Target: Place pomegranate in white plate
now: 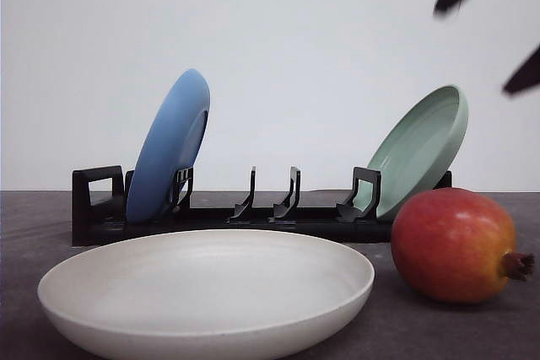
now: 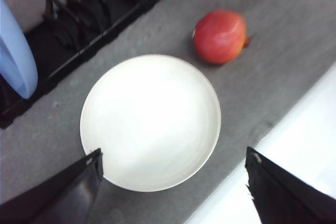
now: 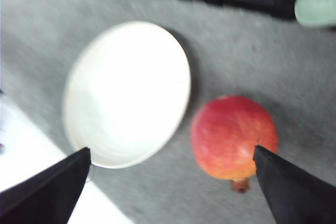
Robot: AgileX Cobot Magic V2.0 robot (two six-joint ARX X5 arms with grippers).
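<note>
— Right gripper [image 3: 170, 182] hangs above the table with its fingers spread wide and nothing between them; the pomegranate [image 3: 233, 137] lies under it, nearer one finger than the other.

— And the left gripper [image 2: 173, 182]?

— Also spread wide and empty, hovering over the white plate [image 2: 150, 121].

— Where is the fruit relative to that plate?

— Just beside it on the grey table [image 1: 25, 225], not on it. From the front the pomegranate [image 1: 453, 244] sits to the right of the white plate [image 1: 207, 292], with a narrow gap between them, and its brown crown points away from the plate. The dish rack [image 1: 228, 217] with a blue plate [image 1: 169, 145] and a green plate [image 1: 418, 149] stands behind the white plate.

— How would you expect the fruit to handle?

— My guess: firm, fairly heavy for its size, with a smooth leathery skin. It should take a solid squeeze without bruising, but being round it may roll or squirt out if pinched off-centre.

— So where to take hold?

— Across the widest part of the body, fingers on opposite sides, keeping clear of the crown, which is small and could snap. The right hand looks better placed for that, though it likely needs centring over the fruit first.

— Anything to watch at the plate?

— Its rim is low and the inside shallow, so I would set the fruit down near the middle, or it may roll out.
</note>
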